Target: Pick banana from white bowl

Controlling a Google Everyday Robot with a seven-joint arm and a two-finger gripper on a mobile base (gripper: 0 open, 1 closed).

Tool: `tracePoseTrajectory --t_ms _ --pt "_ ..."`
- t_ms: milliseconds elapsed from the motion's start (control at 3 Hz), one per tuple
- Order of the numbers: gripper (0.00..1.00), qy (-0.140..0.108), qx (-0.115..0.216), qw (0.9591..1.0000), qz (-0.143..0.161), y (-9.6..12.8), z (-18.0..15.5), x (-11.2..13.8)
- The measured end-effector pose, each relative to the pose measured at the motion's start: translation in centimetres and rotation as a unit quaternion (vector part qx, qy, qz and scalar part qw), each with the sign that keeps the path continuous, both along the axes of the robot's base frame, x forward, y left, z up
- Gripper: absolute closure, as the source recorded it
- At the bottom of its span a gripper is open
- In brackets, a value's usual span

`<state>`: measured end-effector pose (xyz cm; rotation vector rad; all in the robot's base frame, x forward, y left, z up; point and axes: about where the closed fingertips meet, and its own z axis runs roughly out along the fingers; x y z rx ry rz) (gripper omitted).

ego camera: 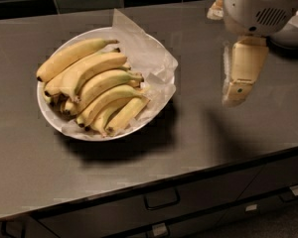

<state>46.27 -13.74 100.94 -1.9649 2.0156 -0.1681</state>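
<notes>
plump curved yellow banana sits in the wide white paper-lined bowl by the desk's left edge, long axis front-left to back-right. our cream gripper hangs empty near the right edge, fully open.

Grey counter, white bowl, end effector above
</notes>
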Motion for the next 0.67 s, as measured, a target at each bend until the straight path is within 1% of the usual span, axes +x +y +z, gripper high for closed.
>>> tracePoseTrajectory --t_ms 333,667 --pt "0.00 0.012 -0.003 0.9957 0.092 5.87 -0.17 0.78" --pt "0.00 0.002 0.001 0.9956 0.093 6.21 0.16 1.04"
